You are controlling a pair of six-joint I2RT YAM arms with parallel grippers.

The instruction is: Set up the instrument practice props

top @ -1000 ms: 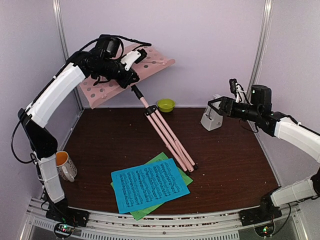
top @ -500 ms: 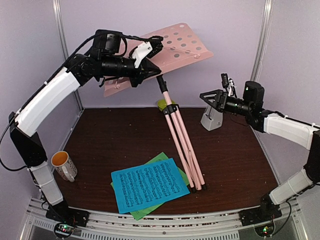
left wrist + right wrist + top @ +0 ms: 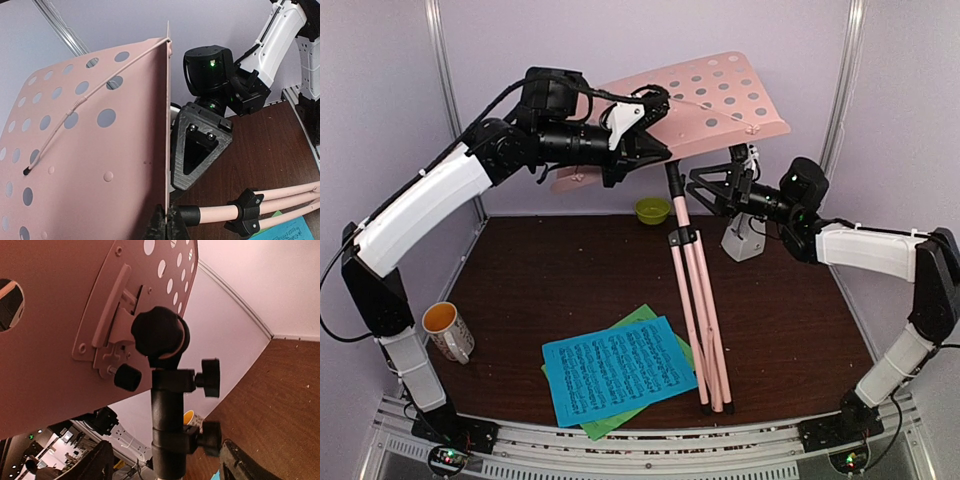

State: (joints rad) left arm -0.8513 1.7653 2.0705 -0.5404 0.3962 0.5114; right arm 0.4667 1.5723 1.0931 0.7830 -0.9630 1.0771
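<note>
Blue music sheet (image 3: 620, 372): print unreadably small.

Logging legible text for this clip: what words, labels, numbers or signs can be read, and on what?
None legible.
The blue music sheet: printed rows, too small to read.
The green music sheet: mostly covered, nothing readable.
The pink music stand, mug, metronome: no text visible.

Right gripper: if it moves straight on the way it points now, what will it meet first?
Most likely the black pole of the music stand, below its pink tray. In the right wrist view the pole stands centred between the open fingers of the right gripper, though depth is unclear.
</note>
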